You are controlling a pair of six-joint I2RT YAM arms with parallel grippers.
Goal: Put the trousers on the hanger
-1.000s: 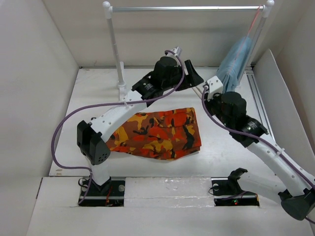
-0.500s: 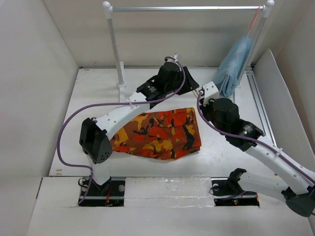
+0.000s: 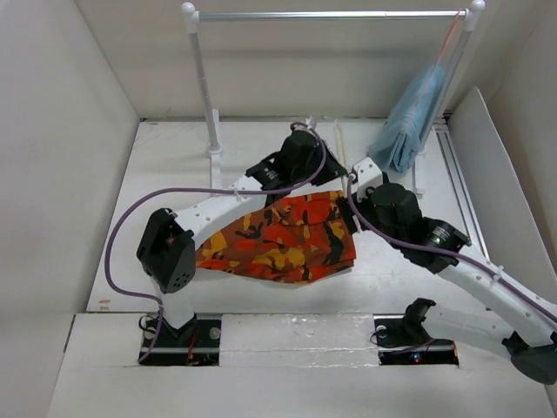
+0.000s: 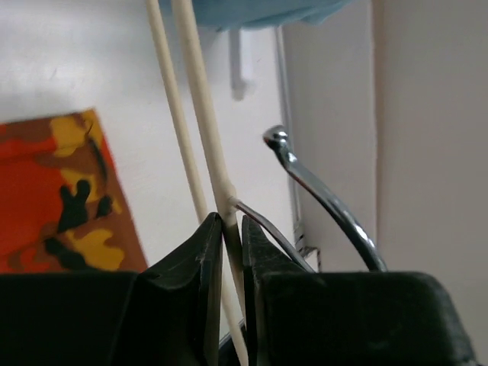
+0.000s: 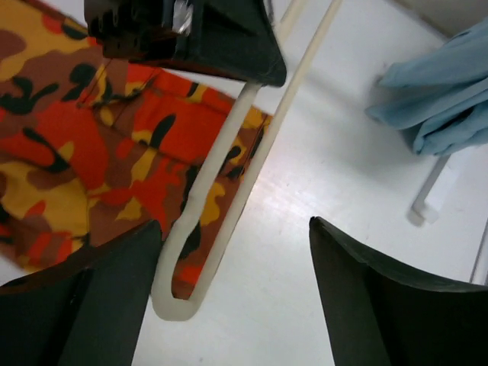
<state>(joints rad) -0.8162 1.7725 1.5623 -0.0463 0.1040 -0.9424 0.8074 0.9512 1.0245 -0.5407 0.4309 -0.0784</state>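
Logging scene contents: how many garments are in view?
2: orange-red camouflage cloth trousers lying on the white table; plain light blue garment hanging at right end of metal rail.

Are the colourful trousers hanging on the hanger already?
No, the trousers lie flat on the table, and the hanger is pinched in the left arm's jaws, with no cloth over it.

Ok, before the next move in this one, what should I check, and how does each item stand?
1. Left gripper shut on the hanger beside its hook: ok.
2. Right gripper open, fingers either side of the hanger's corner: ok.
3. Trousers lying folded on the table, unheld: ok.
4. Trousers draped over the hanger: not ok.
5. Hanger lifted off the trousers: cannot tell.
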